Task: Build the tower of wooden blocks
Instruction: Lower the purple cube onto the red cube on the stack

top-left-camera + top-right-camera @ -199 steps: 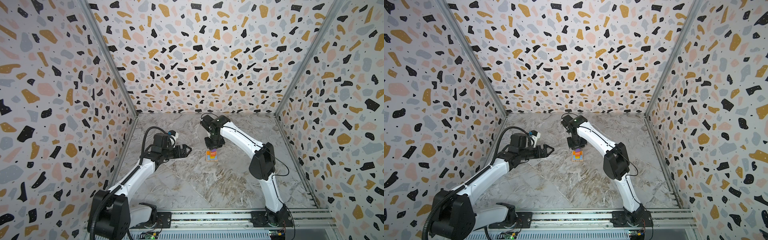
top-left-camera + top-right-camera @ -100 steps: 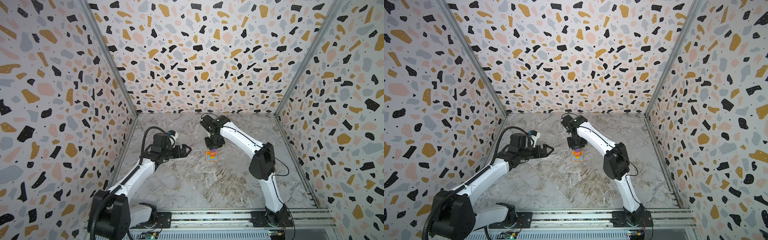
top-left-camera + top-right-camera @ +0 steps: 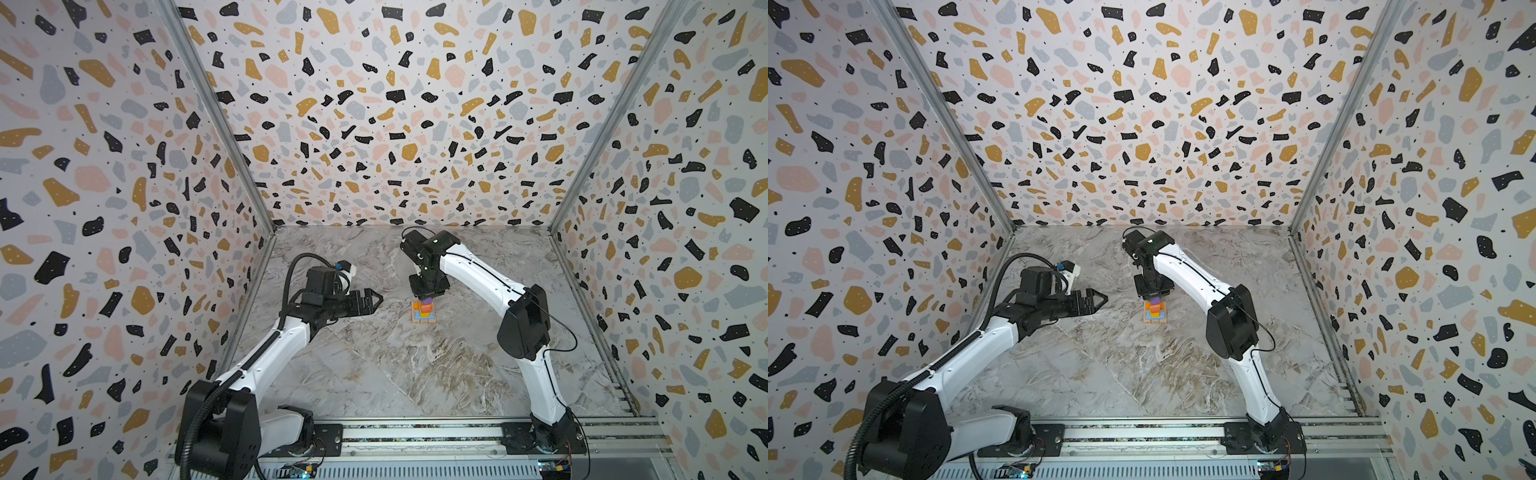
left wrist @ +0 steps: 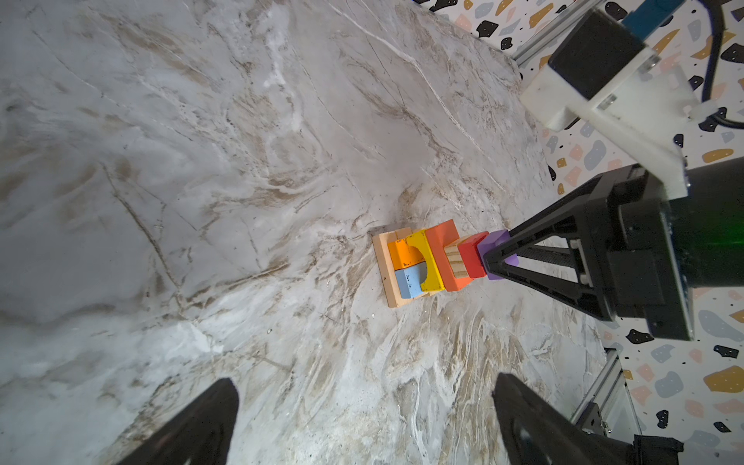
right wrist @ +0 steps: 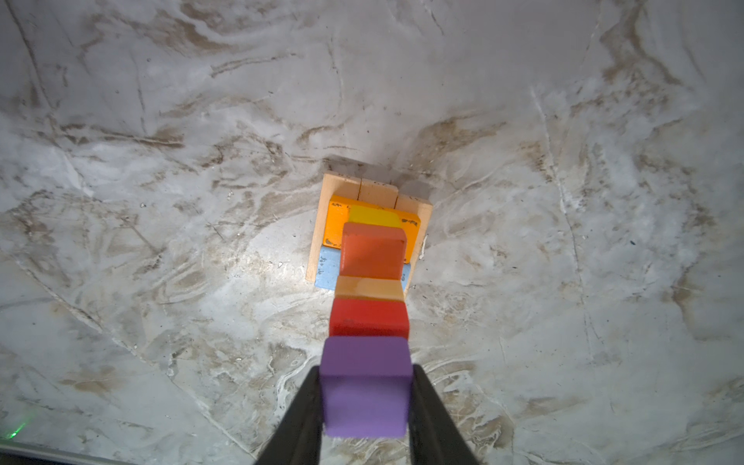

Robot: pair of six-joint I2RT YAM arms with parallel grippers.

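Front rail: Closest to me is a grey metal rail (image 3: 415, 432). Both white arms are fixed to it.
Bench: A grey marble-look bench (image 3: 374, 374) lies past the rail.
Left end effector: The black left end effector (image 3: 374, 299) is off to the left of the tower, well apart from it. Its two fingers are spread wide and hold nothing.
Tower: The small tower of painted wood blocks (image 3: 424, 311) stands upright near the middle of the bench.
Bottom of tower: Flat tan wooden pieces (image 5: 334, 189) lie side by side on the bench. On them sit an orange wooden block (image 4: 398, 253) and a light blue wooden block (image 4: 406, 282), next to each other.
Middle of tower: I see a yellow wooden arch block (image 4: 430, 277), then a red-orange wooden oblong (image 5: 372, 251), then a tan wooden cube (image 4: 453, 261).
Top of tower: A red wooden cube (image 5: 368, 318) comes next. A purple wooden cube (image 5: 364, 358) sits on it, touching.
Right end effector: The black right end effector (image 5: 367, 396) points down at the tower top. Its fingers press on two sides of the purple wooden cube, pinching it.
Walls: Speckled walls (image 3: 395, 124) stand at the back and sides.
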